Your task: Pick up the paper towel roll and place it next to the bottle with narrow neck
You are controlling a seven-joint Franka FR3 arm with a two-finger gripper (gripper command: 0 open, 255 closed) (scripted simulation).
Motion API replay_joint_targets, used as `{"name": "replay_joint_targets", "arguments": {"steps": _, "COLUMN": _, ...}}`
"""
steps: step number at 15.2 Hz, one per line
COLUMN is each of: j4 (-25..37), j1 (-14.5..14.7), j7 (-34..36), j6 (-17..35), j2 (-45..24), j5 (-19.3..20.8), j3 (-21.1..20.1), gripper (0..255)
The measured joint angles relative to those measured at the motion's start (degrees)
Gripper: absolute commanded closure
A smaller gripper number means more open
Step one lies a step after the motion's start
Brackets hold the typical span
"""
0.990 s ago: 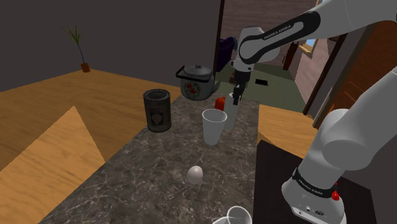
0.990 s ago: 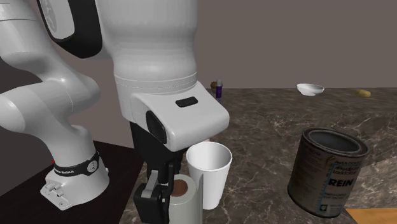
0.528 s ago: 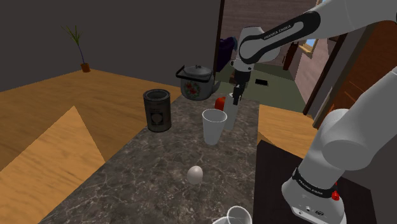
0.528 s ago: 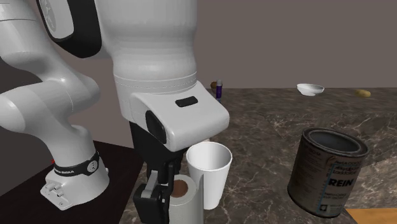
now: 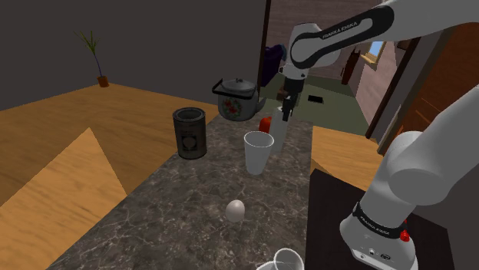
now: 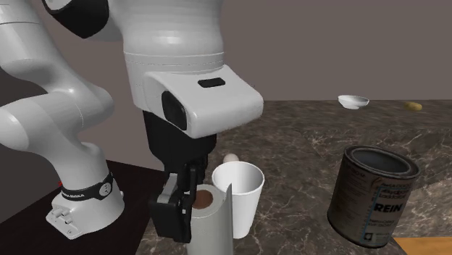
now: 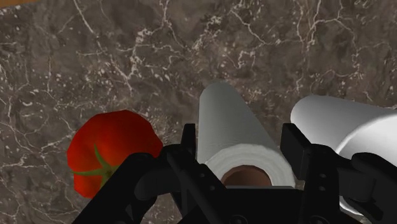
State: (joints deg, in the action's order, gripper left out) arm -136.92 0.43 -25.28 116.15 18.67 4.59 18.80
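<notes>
Nearest in the shoulder view, a white bowl [image 5: 282, 261] sits at the marble counter's [image 5: 173, 218] front end, then a pale egg [image 5: 236, 209] alone mid-counter. Further on, the white cup [image 5: 259, 152] stands upright, and right behind it is the paper towel roll [image 5: 279, 136], upright and clamped in the gripper [image 5: 285, 115]. The black fingers [image 7: 188, 149] press on either side of it, its brown core facing the wrist camera. Whether its base clears the counter, I can't tell. Just beside the roll lies a red tomato [image 5: 265, 124]. Toward the view's left stands the dark tin can [image 5: 189, 132], and furthest back a flowered, lidded pot [image 5: 238, 100].
</notes>
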Motion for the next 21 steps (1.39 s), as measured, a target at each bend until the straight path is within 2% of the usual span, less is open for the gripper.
{"name": "replay_joint_targets", "arguments": {"steps": 21, "j4": 13.39, "j1": 0.24, "j7": 0.79, "j6": -16.53, "j2": 3.22, "j5": -0.08, "j3": -1.53, "gripper": 255}}
